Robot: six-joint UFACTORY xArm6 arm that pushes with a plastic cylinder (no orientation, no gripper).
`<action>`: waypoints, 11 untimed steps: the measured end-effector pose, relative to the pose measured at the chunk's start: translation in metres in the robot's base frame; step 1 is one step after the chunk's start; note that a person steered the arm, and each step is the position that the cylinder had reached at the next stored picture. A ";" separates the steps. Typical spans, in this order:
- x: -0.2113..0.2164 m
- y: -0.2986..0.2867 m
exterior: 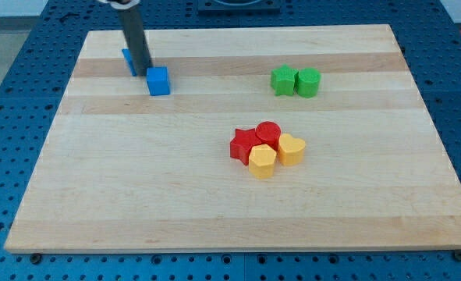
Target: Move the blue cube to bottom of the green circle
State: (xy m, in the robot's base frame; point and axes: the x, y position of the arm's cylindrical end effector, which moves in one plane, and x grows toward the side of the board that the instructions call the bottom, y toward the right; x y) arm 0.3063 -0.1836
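The blue cube sits on the wooden board at the view's upper left. My tip is just to the upper left of the cube, close to touching it. A second blue block is partly hidden behind the rod; its shape is unclear. The green circle stands at the view's upper right, touching a green star on its left. The cube is far to the left of the green circle.
A cluster sits right of the board's centre: a red star, a red circle, a yellow heart and a yellow hexagon. A blue perforated table surrounds the board.
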 end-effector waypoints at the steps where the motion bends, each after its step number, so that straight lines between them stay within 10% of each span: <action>1: 0.022 0.002; 11: 0.073 0.238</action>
